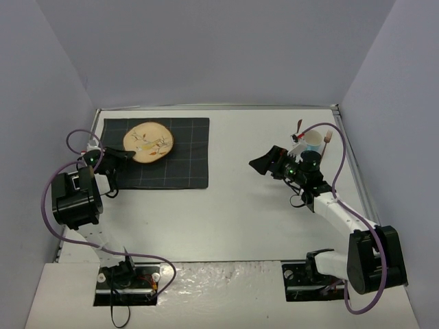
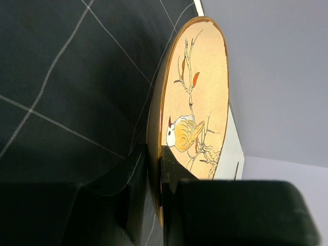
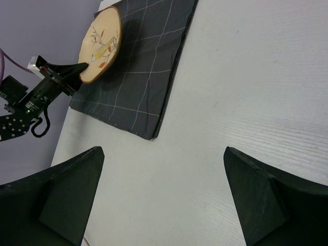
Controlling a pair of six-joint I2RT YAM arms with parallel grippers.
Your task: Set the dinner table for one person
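The dinner table [image 1: 233, 212] is a large white tabletop. A tan round plate [image 1: 148, 142] painted with a bird is held tilted above the back left part of a dark grid-lined placemat [image 1: 182, 168]. My left gripper [image 1: 123, 156] is shut on the plate's near left rim. In the left wrist view the fingers [image 2: 177, 171] pinch the rim of the plate [image 2: 197, 92] from both sides. My right gripper [image 1: 264, 163] is open and empty above the table's right half. In the right wrist view it [image 3: 164, 169] faces bare table, with the plate [image 3: 100, 45] and the placemat [image 3: 143, 77] far off.
A white cup [image 1: 313, 142] with a utensil on either side stands at the back right, just behind my right arm. Grey walls close in the table on three sides. The table's metal rim [image 1: 219, 107] runs along the back.
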